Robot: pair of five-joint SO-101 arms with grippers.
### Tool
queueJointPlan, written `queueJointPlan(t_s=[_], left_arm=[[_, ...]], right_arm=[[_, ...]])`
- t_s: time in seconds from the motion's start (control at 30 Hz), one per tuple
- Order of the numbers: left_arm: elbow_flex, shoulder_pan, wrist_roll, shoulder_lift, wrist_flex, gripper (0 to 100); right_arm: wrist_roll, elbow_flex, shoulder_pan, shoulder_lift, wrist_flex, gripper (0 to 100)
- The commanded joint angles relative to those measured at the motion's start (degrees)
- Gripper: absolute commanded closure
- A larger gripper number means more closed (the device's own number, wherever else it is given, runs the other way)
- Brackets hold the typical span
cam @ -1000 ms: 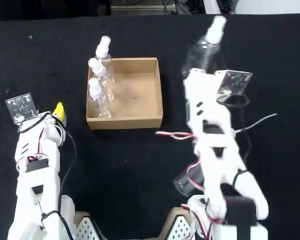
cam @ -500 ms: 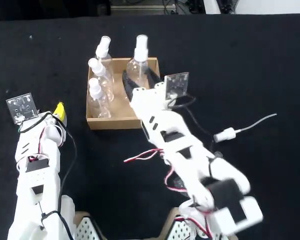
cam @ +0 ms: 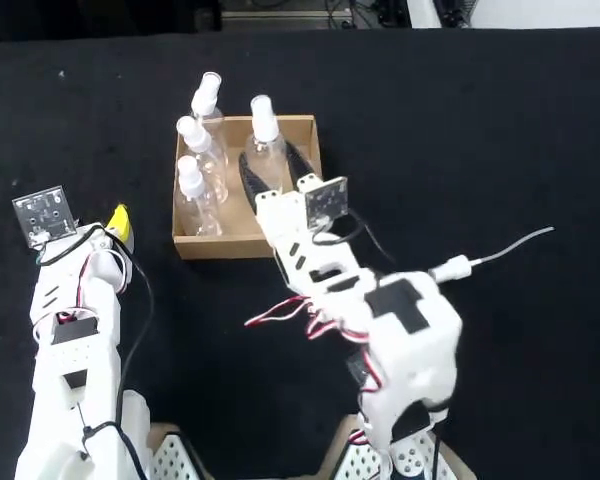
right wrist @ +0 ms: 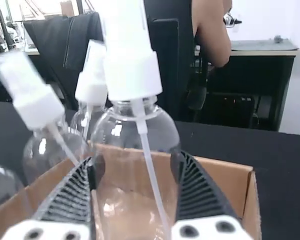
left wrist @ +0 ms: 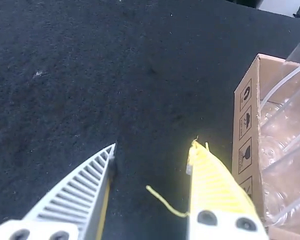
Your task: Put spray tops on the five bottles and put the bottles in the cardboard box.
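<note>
**Item 1. Left arm.** White plastic, at the near left of the black cloth-covered bench [cam: 500, 120]. The left gripper [left wrist: 154, 146] has one white ribbed finger and one yellow one. The fingers stand moderately apart with nothing between them. It sits low over bare bench, just beside the outer left wall of the box.

**Item 2. Loose white spray top with a long thin dip tube** [cam: 450, 268]. It lies flat on the bench to the right of the right arm, well apart from the box, with the tube trailing away towards the right.

**Item 3. Right arm.** White plastic, extending from the near edge towards the box. The right gripper [cam: 273, 172] has black ribbed fingers [right wrist: 70, 195]. They are closed on both sides of a bottle's body.

**Item 4. Clear plastic bottle with a white spray top fitted** [cam: 264, 140]. It is upright in the right gripper, and its dip tube shows through the wall. Its lower body is below the box rim, in the far part of the box. Whether its base rests on the box floor cannot be told.

**Item 5. Shallow open-topped brown cardboard box** [cam: 215, 245]. It stands on the bench left of centre.

**Item 6. Three clear plastic spray-topped bottles** [cam: 205, 150]. They stand inside the box in a near-to-far row along its left wall. The held bottle is just beside the farther two.
</note>
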Motion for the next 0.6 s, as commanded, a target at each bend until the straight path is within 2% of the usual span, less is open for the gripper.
queueJointPlan(t_s=[0.0,0.27,0.57], left_arm=[[-0.4,0.6,-0.6,-0.3,-1.3,80],[-0.4,0.6,-0.6,-0.3,-1.3,80],[-0.4,0.5,-0.6,-0.3,-1.3,80]], right_arm=[[0.7,-5.8,-1.1,3.4,-4.0,98.8],[0.7,-12.4,-1.1,10.9,-4.0,98.8],[0.7,-12.1,-1.1,11.2,-4.0,98.7]])
